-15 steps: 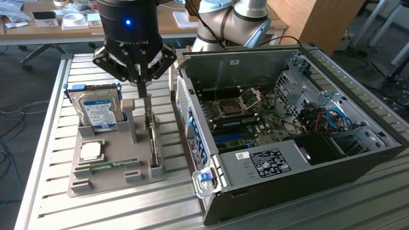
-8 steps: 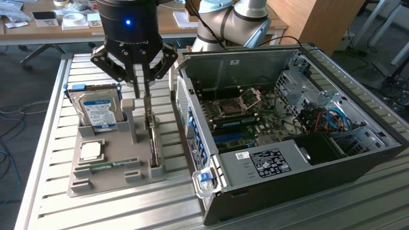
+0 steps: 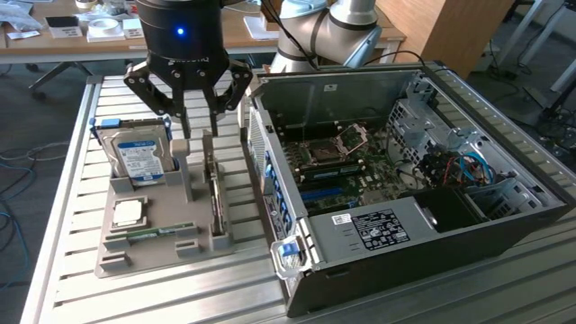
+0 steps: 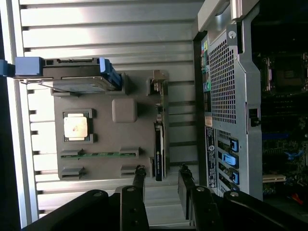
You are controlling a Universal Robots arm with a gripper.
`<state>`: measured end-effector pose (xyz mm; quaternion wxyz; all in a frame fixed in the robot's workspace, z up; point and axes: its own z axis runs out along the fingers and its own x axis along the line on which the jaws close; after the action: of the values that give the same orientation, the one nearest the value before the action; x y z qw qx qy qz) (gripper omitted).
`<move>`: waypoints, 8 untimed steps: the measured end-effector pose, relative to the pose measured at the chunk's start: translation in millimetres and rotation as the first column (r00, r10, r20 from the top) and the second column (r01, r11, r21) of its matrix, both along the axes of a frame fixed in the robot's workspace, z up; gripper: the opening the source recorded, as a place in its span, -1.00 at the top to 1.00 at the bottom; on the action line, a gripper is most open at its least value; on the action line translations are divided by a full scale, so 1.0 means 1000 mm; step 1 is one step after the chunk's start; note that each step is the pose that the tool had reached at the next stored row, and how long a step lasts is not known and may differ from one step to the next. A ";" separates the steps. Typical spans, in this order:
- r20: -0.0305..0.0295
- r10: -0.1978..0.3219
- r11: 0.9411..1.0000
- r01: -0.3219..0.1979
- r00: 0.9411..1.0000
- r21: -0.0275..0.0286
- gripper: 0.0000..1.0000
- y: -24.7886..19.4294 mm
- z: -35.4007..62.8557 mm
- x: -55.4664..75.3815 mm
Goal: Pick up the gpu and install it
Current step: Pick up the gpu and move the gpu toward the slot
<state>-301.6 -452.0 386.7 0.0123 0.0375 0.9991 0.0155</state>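
The gripper [image 3: 199,129] hangs above the grey holder tray [image 3: 144,255], which rests on the slatted metal table [image 3: 135,297] at the exterior view's left of the open computer case [image 3: 504,223]. Its jaws stand part open and hold nothing. The gpu [image 3: 217,202] stands on its long edge in a slot along the tray side nearest the case, with its pale metal bracket at the tray end where the hard drive [image 3: 135,154] stands upright. In the wrist view the gpu [image 4: 159,154] appears edge-on as a thin dark strip. The gripper [image 4: 162,177] is lined up with that strip, one finger [image 4: 139,180] to each side of the card's line. The fingers do not touch the card. The tray [image 4: 110,139] also carries a square processor [image 4: 76,126] lying flat in a recess and a narrow green RAM stick [image 4: 98,154] standing on its long edge in a slot. The hard drive [image 4: 72,77] shows its blue carrier edges. The case lies with its side panel off, and the motherboard [image 3: 338,162] is exposed. The gpu is seated in the tray, apart from the case.
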 end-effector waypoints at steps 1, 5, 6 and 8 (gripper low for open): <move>0.000 0.000 1.000 0.000 1.000 0.000 0.18 0.0000 -0.0002 0.000; 0.000 0.000 1.000 0.000 1.000 0.000 0.18 0.0000 -0.0061 0.000; 0.000 0.000 1.000 0.000 1.000 0.000 0.18 0.0000 -0.0079 0.000; 0.000 0.000 1.000 0.000 1.000 0.000 0.18 0.0000 -0.0117 0.000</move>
<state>-301.6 -451.9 375.0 0.0123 0.0375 0.9991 0.0156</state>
